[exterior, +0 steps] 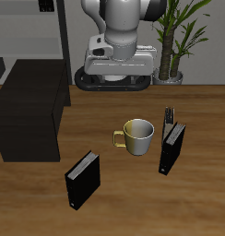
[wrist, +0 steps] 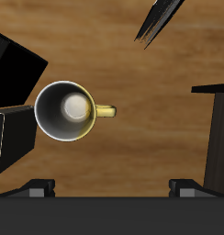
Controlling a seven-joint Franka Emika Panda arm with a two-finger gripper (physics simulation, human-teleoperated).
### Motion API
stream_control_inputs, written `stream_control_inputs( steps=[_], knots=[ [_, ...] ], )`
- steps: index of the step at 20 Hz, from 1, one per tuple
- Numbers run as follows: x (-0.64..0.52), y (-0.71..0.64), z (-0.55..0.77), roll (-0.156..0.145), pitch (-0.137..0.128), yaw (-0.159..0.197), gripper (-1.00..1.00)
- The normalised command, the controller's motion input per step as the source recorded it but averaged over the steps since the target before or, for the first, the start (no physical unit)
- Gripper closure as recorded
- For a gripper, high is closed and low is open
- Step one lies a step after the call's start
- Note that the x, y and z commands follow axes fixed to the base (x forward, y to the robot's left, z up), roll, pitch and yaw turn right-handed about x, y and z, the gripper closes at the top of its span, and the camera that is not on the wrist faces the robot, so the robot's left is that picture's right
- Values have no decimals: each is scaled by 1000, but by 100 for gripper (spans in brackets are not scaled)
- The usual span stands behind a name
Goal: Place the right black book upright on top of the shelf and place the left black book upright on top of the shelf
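table (exterior: 207, 198): wood grain | shelf (exterior: 31, 106): matt black | mug (exterior: 138, 136): glossy

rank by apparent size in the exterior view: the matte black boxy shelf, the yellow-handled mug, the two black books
1. Matte black boxy shelf, clearly largest.
2. The two black books: right black book and left black book look about alike; one is nearer the camera, so unranked.
3. Yellow-handled mug, smallest.

The mug (exterior: 138, 136) sits mid-table before me; the right black book stands just beside it at three o'clock, the left black book at seven o'clock, the shelf (exterior: 29, 108) at nine o'clock, well apart
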Motion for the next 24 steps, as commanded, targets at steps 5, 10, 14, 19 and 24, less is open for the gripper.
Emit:
stream_control_inputs(
  steps=[5,10,14,19,24],
  knots=[
    [253,-239,128,7,15,6,-100],
    [322,-312,95,-3,18,-8,-100],
    [298,-364,90,8,-2,-46,-100],
    [326,-364,124,22,2,-22,-100],
    [285,-373,61,-9,15,-13,-100]
  ],
)
